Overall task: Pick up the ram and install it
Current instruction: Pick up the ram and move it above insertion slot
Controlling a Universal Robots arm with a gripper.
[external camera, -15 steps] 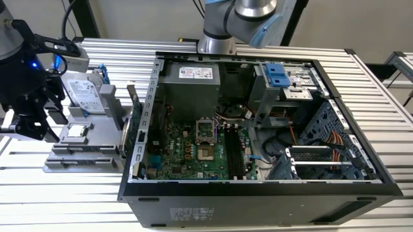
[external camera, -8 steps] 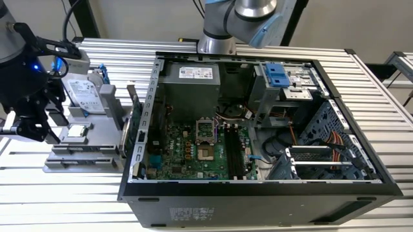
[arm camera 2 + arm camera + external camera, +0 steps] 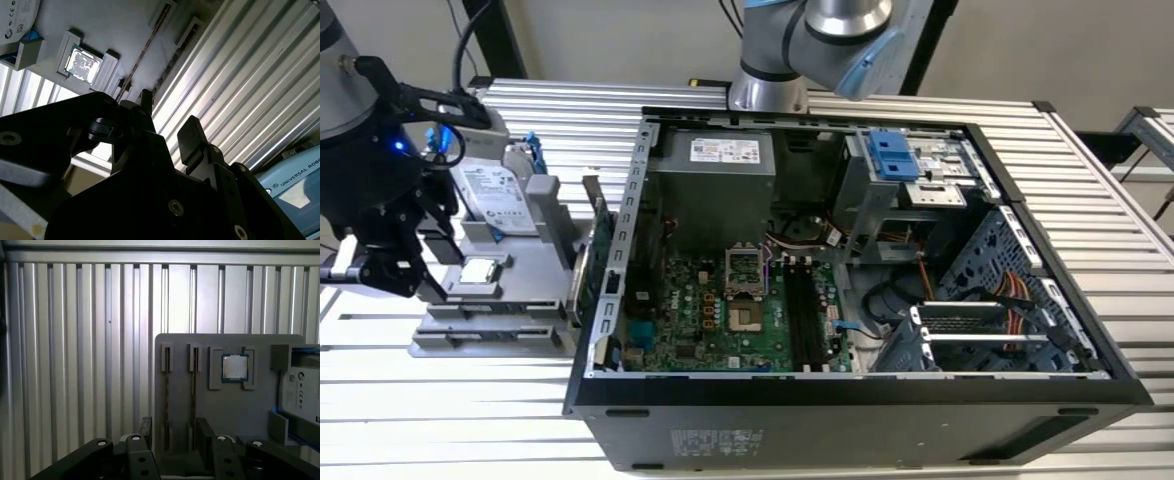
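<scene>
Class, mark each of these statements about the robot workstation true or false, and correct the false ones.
1. The gripper is holding a ram stick. False: its fingers are apart with nothing between them, above the gray tray.
2. Two ram sticks stand on edge in slots of the gray tray. True.
3. The processor chip lies on the bare slats of the table. False: it sits in a recess of the gray tray, between the ram sticks and the hard drive.
4. The computer case is open, showing the green motherboard. True.
</scene>
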